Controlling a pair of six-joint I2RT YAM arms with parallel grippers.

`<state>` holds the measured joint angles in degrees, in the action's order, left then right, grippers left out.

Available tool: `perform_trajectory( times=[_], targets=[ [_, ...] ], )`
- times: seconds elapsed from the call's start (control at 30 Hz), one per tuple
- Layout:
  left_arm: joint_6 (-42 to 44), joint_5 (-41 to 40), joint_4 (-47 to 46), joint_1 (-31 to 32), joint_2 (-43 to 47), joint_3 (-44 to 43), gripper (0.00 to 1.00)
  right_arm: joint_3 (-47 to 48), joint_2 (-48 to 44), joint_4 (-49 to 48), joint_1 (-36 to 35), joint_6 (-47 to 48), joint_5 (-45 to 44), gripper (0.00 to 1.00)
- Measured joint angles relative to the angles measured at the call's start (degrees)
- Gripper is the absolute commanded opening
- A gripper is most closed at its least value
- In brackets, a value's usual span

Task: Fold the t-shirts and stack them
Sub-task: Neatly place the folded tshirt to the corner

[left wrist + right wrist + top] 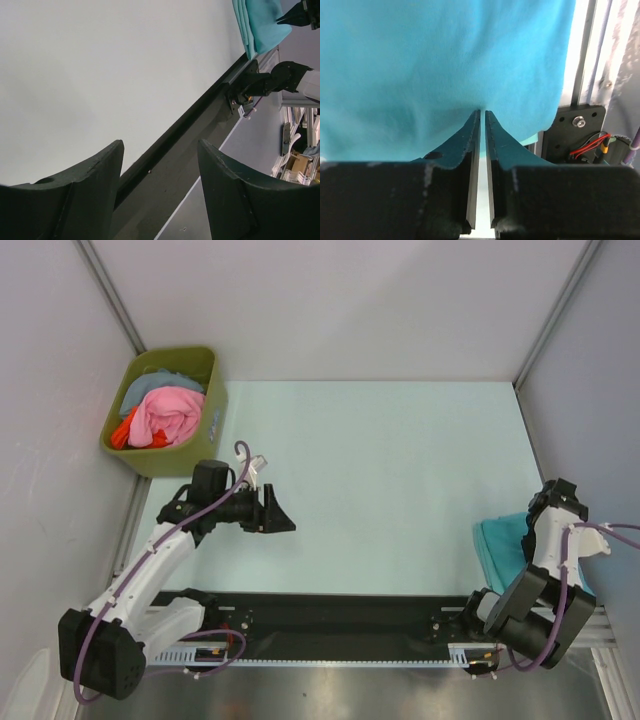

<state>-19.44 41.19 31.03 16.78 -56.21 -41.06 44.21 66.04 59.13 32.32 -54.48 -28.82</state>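
The pale table [400, 460] is mostly bare, and the olive bin [168, 462] stands at its far left corner with pink, red and grey-blue cloth heaped inside. The teal t-shirt [500, 545] lies folded at the right near edge of the table, close to the rail. The left wrist view shows layered edges there, though I cannot tell how many shirts those layers make. The right arm covers much of it from above, so its long axis is hard to read; what shows lies only near the table's right edge. The right gripper [481, 112] sits right at the shirt's near edge with its jaws pressed almost together, and the fabric lies smooth beneath the tips – I judge it is empty above the shirt. The left gripper [278, 512] hangs spread and empty over bare table near the bin, well apart from the shirt – so the right arm is far the nearer, and any next move on this shirt falls to it
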Motion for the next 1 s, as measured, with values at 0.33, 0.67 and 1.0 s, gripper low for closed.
perform_trajectory(
  times=[0.33, 0.67, 1.0],
  targets=[
    [-0.6, 0.0, 0.0, -0.2, 0.1, 0.0, 0.66, -6.6, 4.2, -4.5, -0.8, -6.8, -3.2, 0.0],
    [-0.6, -0.6, 0.8, -0.7, 1.0, 0.0, 0.66, -7.0, 7.4, -2.9, -6.2, -11.4, -5.4, 0.07],
    [-1.6, -0.5, -0.7, -0.8, 1.0, 0.0, 0.66, 5.6, 7.7, -2.4, 0.5, -3.3, -7.2, 0.09]
  ],
)
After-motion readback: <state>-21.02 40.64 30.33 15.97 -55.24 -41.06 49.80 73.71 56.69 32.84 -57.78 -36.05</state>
